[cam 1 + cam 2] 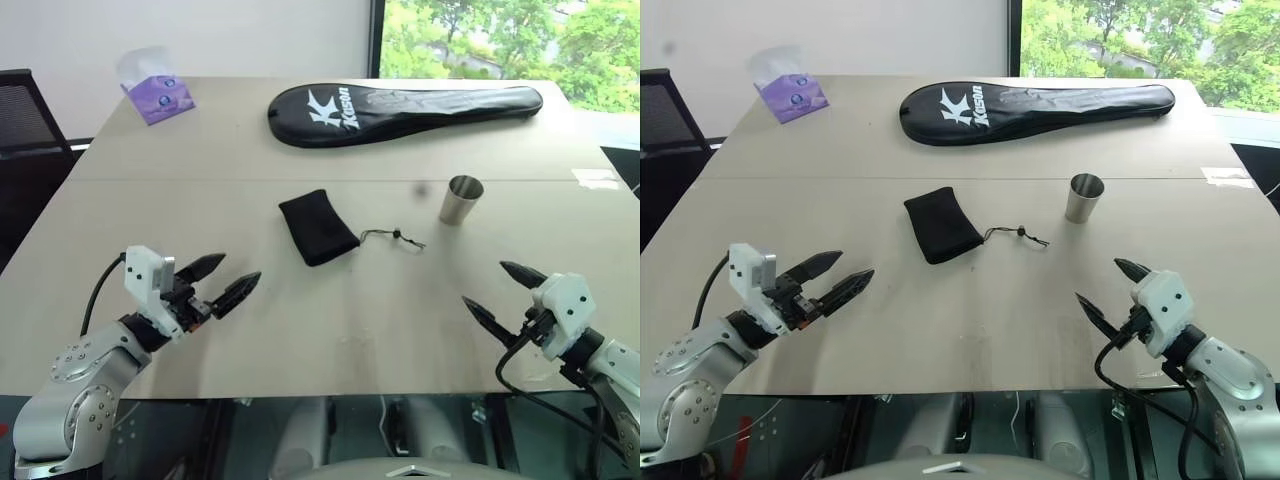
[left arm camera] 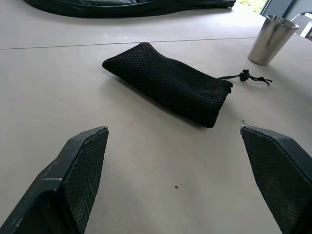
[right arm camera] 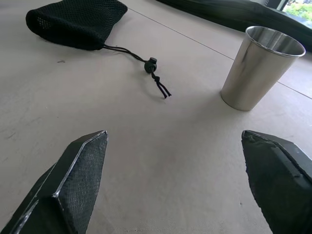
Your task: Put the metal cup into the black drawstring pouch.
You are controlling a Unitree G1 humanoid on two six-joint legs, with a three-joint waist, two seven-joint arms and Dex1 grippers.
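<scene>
The metal cup (image 1: 461,200) stands upright on the table, right of centre; the right wrist view shows it close, cup (image 3: 261,67). The black drawstring pouch (image 1: 317,227) lies flat at mid-table, its cord and bead (image 1: 396,236) trailing toward the cup. My left gripper (image 1: 226,279) hovers open near the table's front left, pointing at the pouch (image 2: 170,83). Open as well, my right gripper (image 1: 503,290) hangs near the front right, short of the cup. Neither holds anything.
A long black racket cover (image 1: 400,108) with white lettering lies across the far side. A purple tissue pack (image 1: 157,96) sits at the far left corner. A black chair (image 1: 25,120) stands beyond the left edge. The table's front edge (image 1: 300,396) is just below both grippers.
</scene>
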